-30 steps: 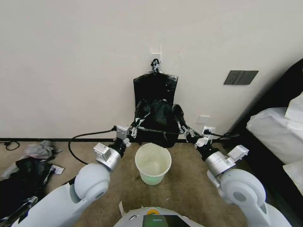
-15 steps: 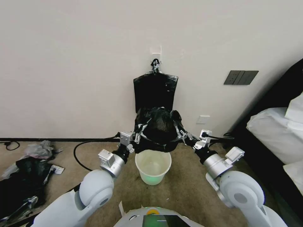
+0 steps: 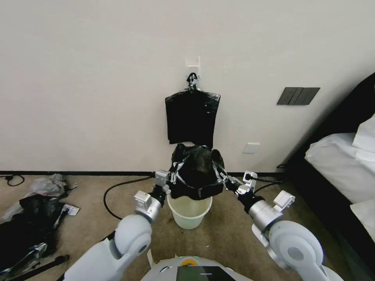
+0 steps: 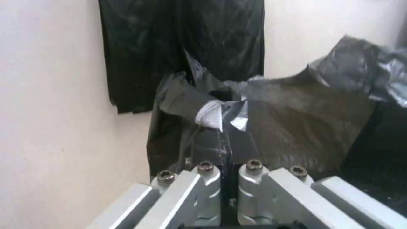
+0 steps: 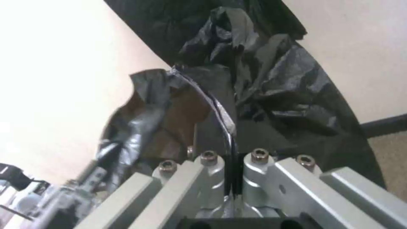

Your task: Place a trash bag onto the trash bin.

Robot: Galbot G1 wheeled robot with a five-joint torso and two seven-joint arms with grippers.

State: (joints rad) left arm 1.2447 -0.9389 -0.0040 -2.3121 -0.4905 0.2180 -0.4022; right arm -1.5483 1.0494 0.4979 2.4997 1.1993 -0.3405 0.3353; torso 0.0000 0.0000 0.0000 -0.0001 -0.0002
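1. While both arms reach forward over the floor, the trash bag [image 3: 197, 175] hangs stretched between them, directly above the trash bin [image 3: 189, 212] and hiding the far part of its rim.
2. Left end effector [image 3: 170, 180]: fingers pinched tight on the bag's edge at the robot's left. The left wrist view shows the black film folded between the closed fingers [image 4: 212, 149].
3. Right end effector [image 3: 223, 180]: likewise clamped on the opposite edge, with film caught in the narrow seam between its fingers [image 5: 248, 140].
4. Bin stands on the carpet near the wall, under the hanging sheaf of bags [image 3: 191, 117].
5. Judgement on the step, lowering the mouth over the rim: keep both grips level and spread wider than the rim, so the opening stays taut. Descend evenly; a lopsided drop would likely catch one side and tip the light bin.
6. Risk: thin film may slip or tear under too much spread.
7. Writing: no brand, label or text is legible on bag, bin or wall.
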